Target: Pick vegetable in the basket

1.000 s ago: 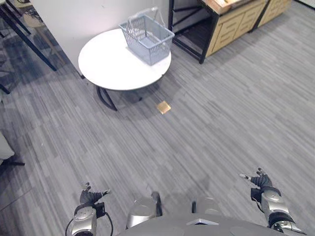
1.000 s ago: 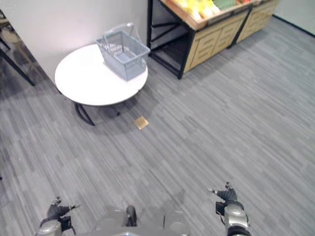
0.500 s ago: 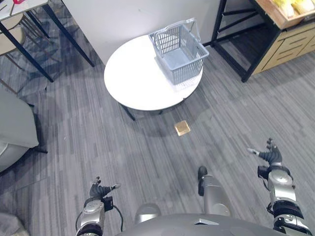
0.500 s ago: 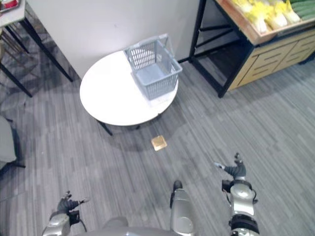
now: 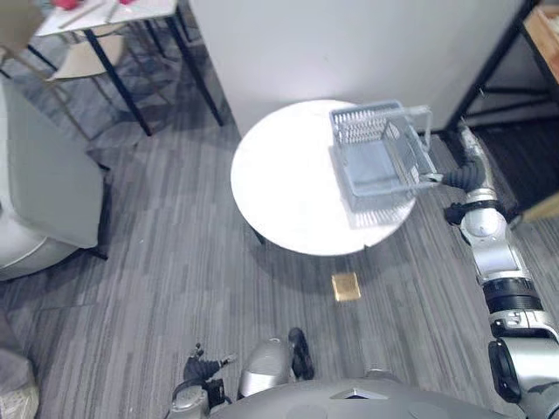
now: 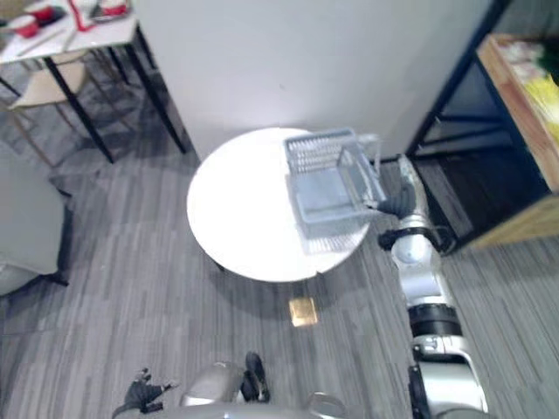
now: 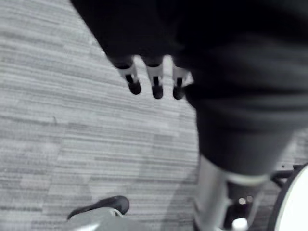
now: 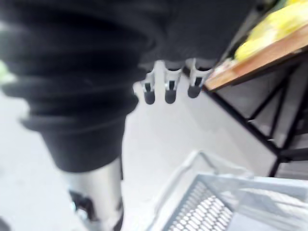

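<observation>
An empty grey wire basket (image 5: 380,161) stands on the right part of a round white table (image 5: 288,192), its handle raised. My right hand (image 5: 465,170) is lifted beside the basket's right rim, close to the handle's end; whether it touches I cannot tell. In the right wrist view its fingers (image 8: 166,89) hang straight and hold nothing, above the basket's mesh (image 8: 207,207). Yellow vegetables (image 8: 272,24) lie on a wooden shelf (image 6: 524,96) to the right. My left hand (image 5: 203,365) hangs low over the floor, fingers (image 7: 154,82) straight and empty.
A small tan square (image 5: 346,285) lies on the floor just before the table. A grey chair (image 5: 44,192) stands at the left, and a dark-legged table (image 5: 113,26) at the far left. The shelf's black frame (image 5: 498,61) rises right of the basket.
The whole picture has shifted, so the table and basket sit nearer and more central. My right arm has risen from low at my side to beside the basket. The left hand stays low.
</observation>
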Motion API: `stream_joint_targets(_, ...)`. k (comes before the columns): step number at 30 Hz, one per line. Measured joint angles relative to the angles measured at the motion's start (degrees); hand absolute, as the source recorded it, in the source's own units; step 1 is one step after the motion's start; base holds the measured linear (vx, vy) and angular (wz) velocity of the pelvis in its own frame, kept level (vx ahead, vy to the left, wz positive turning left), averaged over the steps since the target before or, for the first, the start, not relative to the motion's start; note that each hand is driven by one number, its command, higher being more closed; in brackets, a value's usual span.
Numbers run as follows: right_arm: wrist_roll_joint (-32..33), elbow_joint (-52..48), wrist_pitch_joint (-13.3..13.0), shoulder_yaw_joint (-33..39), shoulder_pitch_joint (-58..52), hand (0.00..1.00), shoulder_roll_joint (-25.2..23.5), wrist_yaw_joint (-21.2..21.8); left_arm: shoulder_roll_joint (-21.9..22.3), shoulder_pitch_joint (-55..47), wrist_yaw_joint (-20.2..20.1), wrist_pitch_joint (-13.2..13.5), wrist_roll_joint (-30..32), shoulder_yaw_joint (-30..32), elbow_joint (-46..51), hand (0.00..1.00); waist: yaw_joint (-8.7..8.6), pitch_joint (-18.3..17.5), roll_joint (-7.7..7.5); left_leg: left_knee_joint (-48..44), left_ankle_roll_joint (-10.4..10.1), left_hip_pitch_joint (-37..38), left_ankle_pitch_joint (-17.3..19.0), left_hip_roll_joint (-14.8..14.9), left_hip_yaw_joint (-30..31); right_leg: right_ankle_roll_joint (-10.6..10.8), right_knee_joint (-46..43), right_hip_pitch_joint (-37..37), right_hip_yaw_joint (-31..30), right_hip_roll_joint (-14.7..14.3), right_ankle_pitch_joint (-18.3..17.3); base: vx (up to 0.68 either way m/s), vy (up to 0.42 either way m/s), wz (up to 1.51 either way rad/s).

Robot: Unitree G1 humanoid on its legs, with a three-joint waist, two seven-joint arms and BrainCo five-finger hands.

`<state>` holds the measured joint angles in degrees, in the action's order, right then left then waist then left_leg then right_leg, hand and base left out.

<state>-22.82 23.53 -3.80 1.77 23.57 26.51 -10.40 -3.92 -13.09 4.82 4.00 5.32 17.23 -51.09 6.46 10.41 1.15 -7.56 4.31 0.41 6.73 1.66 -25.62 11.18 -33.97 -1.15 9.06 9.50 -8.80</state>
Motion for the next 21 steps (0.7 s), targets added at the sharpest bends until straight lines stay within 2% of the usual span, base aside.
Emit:
stream_joint_targets(1, -0.56, 0.06, 0.00, -0.63, 0.34, 0.00, 0.00, 0.07, -0.60, 0.09, 0.01, -0.09, 0.35, -0.77, -0.11, 0.00, -0.24, 0.13, -0.62, 0.67, 0.05, 0.79, 0.09, -0.28, 1.17, 1.42, -5.95, 2.96, -1.43, 0.54, 1.01, 0.40, -0.083, 1.13)
stream_joint_targets(2, -1.64, 0.25, -0.02, -2.40, 0.95, 0.00, 0.02, 0.17, -2.00, 0.65, 0.03, -0.60, 0.86, -2.15, -1.05, 0.00, -0.50, 0.08, -1.66, 1.37, 0.01, 1.98, 0.15, -0.64, 3.83, 0.43, -15.77, 8.34, -4.16, 0.98, -0.15, 0.32, -0.112, 0.97)
stream_joint_targets(3, -2.33, 0.54, -0.02, -3.09, 1.25, 0.00, 0.01, 0.20, -2.19, 0.92, 0.08, -0.93, 0.86, -2.49, -1.62, 0.00, -0.58, 0.11, -1.63, 1.90, -0.09, 3.19, 0.09, -0.50, 5.05, -1.31, -16.85, 10.04, -4.32, 1.56, -2.07, 0.37, -0.154, 0.89)
stream_joint_targets(4, -2.49, 0.63, -0.03, -3.37, 1.34, 0.00, 0.02, 0.20, -2.20, 0.94, 0.08, -0.91, 0.86, -2.62, -1.72, 0.00, -0.58, 0.12, -1.54, 2.03, -0.14, 3.86, 0.08, -0.30, 5.77, -2.57, -16.29, 10.80, -4.31, 2.00, -2.75, 0.28, -0.148, 0.74)
stream_joint_targets(5, -3.29, 1.00, -0.11, -4.10, 1.47, 0.00, 0.30, 0.26, -2.17, 1.06, 0.08, -0.86, 0.86, -2.61, -1.88, 0.00, -0.81, 0.02, -1.07, 2.33, -0.74, 4.85, 0.30, 0.67, 7.70, -5.24, -11.67, 12.17, -3.87, 2.80, -4.09, 0.35, -0.276, 0.78)
stream_joint_targets(6, -3.30, 1.18, -0.18, -5.02, 1.58, 0.00, 1.51, 0.71, -2.25, 1.47, 0.07, -0.83, 0.87, -2.61, -1.87, 0.00, -0.85, -0.10, -0.46, 2.37, -1.86, 4.80, 0.57, 2.13, 9.37, -6.17, -5.74, 13.74, -3.84, 2.84, -4.38, 0.29, -0.290, 0.86)
stream_joint_targets(8, -3.33, 2.69, -0.30, -5.03, 2.46, 0.00, 1.90, 1.26, -2.58, 1.94, 0.07, -0.81, 0.90, -2.60, -1.88, 0.00, -0.98, 0.16, 0.00, 2.43, -3.65, 4.58, 0.32, 4.09, 11.13, -5.68, 3.56, 14.81, -3.89, 2.76, -3.24, 0.17, -0.251, 0.60)
stream_joint_targets(9, -3.33, 4.85, -0.14, -5.09, 3.68, 0.00, 1.90, 1.66, -3.46, 1.99, 0.01, -0.78, 0.93, -2.69, -1.94, 0.00, -0.89, 0.15, -0.58, 2.47, -6.12, 4.51, 0.45, 5.60, 12.20, -6.72, 14.81, 14.86, -4.75, 2.76, 3.15, 0.16, -0.296, 0.45)
stream_joint_targets(10, -3.34, 5.15, -0.03, -5.09, 3.85, 0.00, 1.93, 1.80, -3.95, 1.96, 0.02, -0.78, 0.94, -2.68, -1.96, 0.00, -0.80, 0.05, -1.41, 2.46, -7.27, 4.58, 0.69, 5.73, 12.51, -6.76, 18.42, 14.96, -5.66, 3.00, 7.68, 0.31, -0.582, 0.64)
stream_joint_targets(11, -3.49, 5.14, -0.05, -5.39, 3.78, 0.00, 2.16, 2.02, -5.55, 2.08, 0.03, -0.84, 1.03, -2.72, -2.29, 0.00, -0.94, 0.08, -4.11, 2.52, -10.48, 4.77, 1.98, 5.05, 13.89, -3.85, 21.05, 14.47, -6.91, 4.30, 13.83, 0.18, -0.366, 0.41)
stream_joint_targets(12, -3.63, 5.24, 0.04, -5.63, 3.88, 0.00, 2.31, 2.23, -5.65, 2.17, 0.04, -0.88, 1.04, -2.70, -2.36, 0.00, -0.49, 0.00, -4.37, 2.59, -11.03, 4.67, 1.85, 5.51, 13.99, -2.70, 21.45, 14.39, -7.07, 4.00, 11.53, 0.22, -0.477, 0.21)
stream_joint_targets(13, -4.30, 5.57, 0.07, -7.27, 5.42, 0.00, 3.61, 2.58, -4.43, 2.52, -0.01, -0.82, 1.10, -2.81, -2.46, 0.00, 0.16, 0.12, -2.69, 2.59, -11.45, 4.31, 1.77, 7.87, 13.73, -3.93, 23.15, 14.29, -6.05, 1.87, 10.66, 0.17, -0.380, -0.08)
stream_joint_targets(15, -5.06, 5.72, 0.32, -9.19, 6.77, 0.00, 6.00, 3.02, -2.10, 2.98, -0.10, -0.25, 2.25, -3.23, -2.37, 0.00, -0.54, 0.04, -0.51, 4.36, -11.63, 2.42, -0.36, 10.48, 13.66, -5.48, 26.49, 14.22, -3.60, -0.93, 11.98, 0.15, -0.356, 0.08)
stream_joint_targets(16, -5.31, 6.23, 0.33, -9.32, 7.10, 0.00, 6.47, 3.24, -1.83, 3.08, -0.11, 0.08, 2.26, -3.23, -2.28, 0.00, -0.67, -0.01, -0.08, 4.99, -12.17, 2.40, -1.42, 10.98, 13.61, -5.73, 26.99, 14.18, -3.18, -1.41, 12.16, 0.06, -0.157, 0.17)
stream_joint_targets(19, -5.52, 8.67, 0.36, -10.13, 8.28, 0.00, 8.09, 3.47, -1.81, 3.12, -0.08, 0.78, 2.27, -3.59, -1.96, 0.00, -0.61, 0.33, -0.16, 5.53, -13.01, 0.67, -2.86, 11.52, 13.69, -6.12, 28.87, 14.19, -1.89, -2.16, 13.14, 0.02, -0.126, 0.21)
stream_joint_targets(21, -5.53, 10.04, 0.30, -11.27, 9.33, 0.00, 8.24, 3.49, -1.89, 3.11, 0.06, 0.90, 2.23, -3.74, -1.93, 0.00, -0.39, 0.46, -0.24, 5.70, -13.75, -1.03, -2.40, 11.15, 13.67, -5.71, 33.39, 14.13, -1.76, -1.98, 16.25, -0.04, 0.020, 0.08)
